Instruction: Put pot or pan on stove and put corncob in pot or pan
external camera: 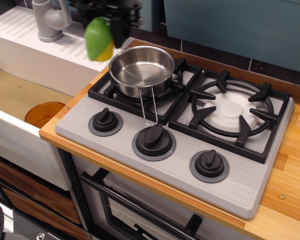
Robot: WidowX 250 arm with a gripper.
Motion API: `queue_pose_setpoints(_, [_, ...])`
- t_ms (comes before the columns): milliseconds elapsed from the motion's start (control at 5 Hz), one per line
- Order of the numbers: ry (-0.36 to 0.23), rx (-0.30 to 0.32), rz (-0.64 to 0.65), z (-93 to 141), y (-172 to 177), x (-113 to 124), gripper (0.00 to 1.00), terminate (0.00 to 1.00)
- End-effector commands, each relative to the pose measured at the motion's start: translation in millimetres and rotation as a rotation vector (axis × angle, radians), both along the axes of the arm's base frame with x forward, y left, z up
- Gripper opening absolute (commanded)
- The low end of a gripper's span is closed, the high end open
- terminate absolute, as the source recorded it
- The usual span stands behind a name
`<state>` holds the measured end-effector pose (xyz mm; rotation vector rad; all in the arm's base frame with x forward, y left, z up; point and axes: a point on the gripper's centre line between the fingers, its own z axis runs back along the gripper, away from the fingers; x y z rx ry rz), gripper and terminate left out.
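— What is in the small round shiny stainless-steel pan point(141, 70)?

— Nothing; its bare bottom only mirrors the surroundings. It sits on the left black grate of the grey toy stove point(176, 136), and its long thin wire-loop handle point(147, 106) reaches toward the middle black knob point(154, 137).

— And the small plastic corncob with the bright green ribbed husk point(99, 39)?

— In the air, up and to the left of the pan, above the edge of the white ribbed drainboard point(55, 47). It is apart from the pan's rim. Green husk faces us; a bit of yellow shows at its lower right end.

— Who holds it?

— The black gripper point(109, 22) is clamped on the corncob from above. Most of it is cut off by the top edge of the picture, and what remains is dark and blurred, so the separate fingers are hard to make out.

— Any other containers?

— The beige sink basin point(15, 95) at the left, with a round orange shape point(41, 114) low down in it; whether that is a drain or a loose thing I cannot tell. A grey tap base point(47, 20) stands on the drainboard, its top cut off.

— The right grate?

— Bare, its white burner disc point(233, 110) showing.
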<state>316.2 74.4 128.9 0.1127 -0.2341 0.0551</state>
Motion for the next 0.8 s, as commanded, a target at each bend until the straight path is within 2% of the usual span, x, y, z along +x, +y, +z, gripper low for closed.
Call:
queue_pose_setpoints(0, [-0.080,-0.024,-0.008,5.4,-17.5,36.5,0.00,0.00])
queue_pose_setpoints(200, [-0.105,-0.048,-0.036,-3.0,-19.6,53.0,0.00,0.00])
queue_pose_setpoints(400, [-0.112,-0.045,-0.046,-8.8,-20.3,56.7,0.00,0.00])
queue_pose_setpoints(600, [-0.111,-0.025,-0.048,-7.3,-21.2,50.1,1.00,0.00])
